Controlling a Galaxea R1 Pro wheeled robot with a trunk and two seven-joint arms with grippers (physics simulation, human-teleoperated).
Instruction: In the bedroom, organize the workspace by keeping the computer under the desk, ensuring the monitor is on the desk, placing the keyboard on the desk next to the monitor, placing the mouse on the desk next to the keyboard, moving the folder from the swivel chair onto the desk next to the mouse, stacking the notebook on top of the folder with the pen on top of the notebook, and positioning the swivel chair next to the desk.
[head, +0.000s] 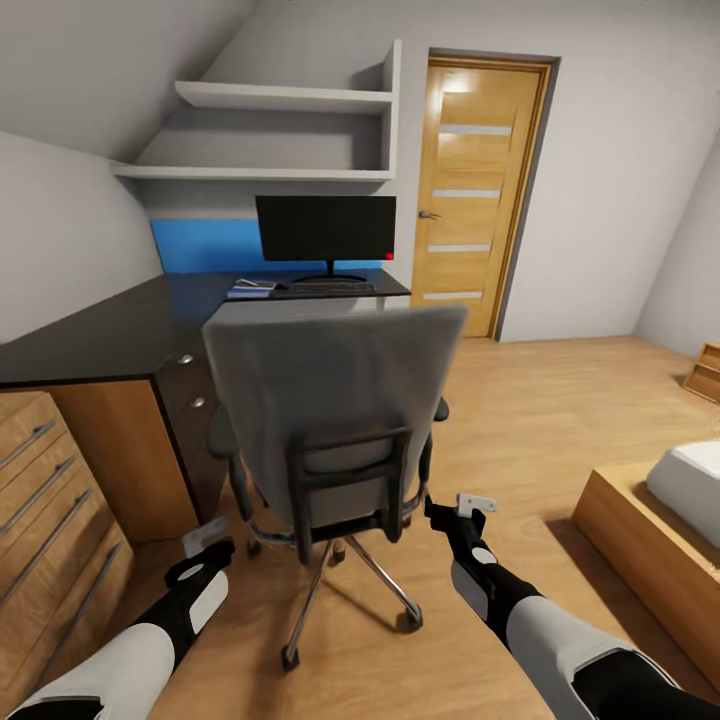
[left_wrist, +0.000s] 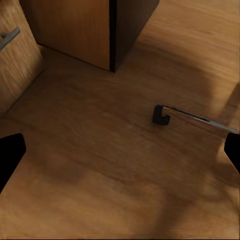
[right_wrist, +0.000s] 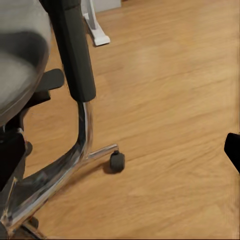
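The swivel chair (head: 335, 400) stood back-on to the robot, before the desk (head: 120, 330). Left gripper (head: 205, 545) and right gripper (head: 465, 510) flanked it, fingers wide, holding nothing. Judgement: push the backrest evenly with both arms, lest the casters veer.

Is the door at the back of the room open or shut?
Shut: the wooden door sits flush in its frame, no gap showing.

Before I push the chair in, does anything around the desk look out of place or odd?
Nothing looks damaged or spilled. The swivel chair stands upright, its back toward the robot, in front of the desk. The monitor is upright on the desk, with a small stack beside its foot. Both grippers, left and right, hang empty, jaws apart.
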